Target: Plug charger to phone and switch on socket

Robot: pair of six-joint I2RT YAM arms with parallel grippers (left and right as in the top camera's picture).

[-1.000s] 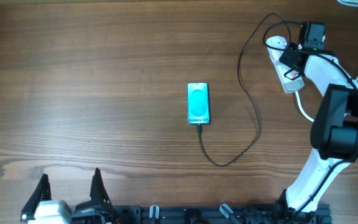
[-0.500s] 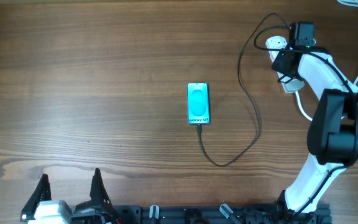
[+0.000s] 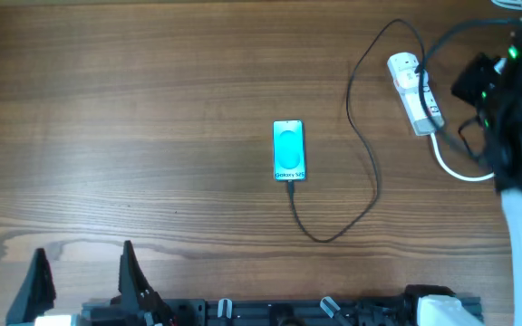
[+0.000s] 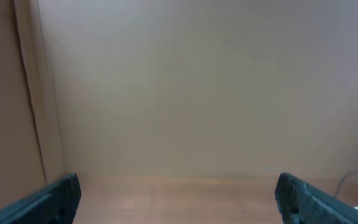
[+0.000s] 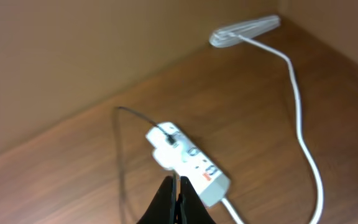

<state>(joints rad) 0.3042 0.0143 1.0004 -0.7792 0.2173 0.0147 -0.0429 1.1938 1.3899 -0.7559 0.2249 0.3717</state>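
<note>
The phone (image 3: pixel 289 151) lies face up mid-table, cyan screen lit. The charger's thin black cable (image 3: pixel 374 186) runs from the phone's near end, loops right and goes up to a white plug (image 3: pixel 401 63) seated in the socket (image 3: pixel 415 98). The socket is a white strip with a small red switch (image 3: pixel 434 113). It also shows in the right wrist view (image 5: pixel 188 163), with its switch (image 5: pixel 211 175) visible. My right gripper (image 5: pixel 174 196) is shut and empty, raised above and apart from the socket. My left gripper (image 4: pixel 179 199) is open and empty at the near left edge (image 3: pixel 82 272).
The socket's thick white cord (image 3: pixel 451 163) curves off to the right beneath my blurred right arm (image 3: pixel 510 100) and runs to the far corner (image 5: pixel 300 124). A brown wall stands behind the table (image 4: pixel 197 93).
My right gripper has lifted off the socket and drawn back to the right, leaving the socket uncovered. The left gripper has shifted slightly left.
</note>
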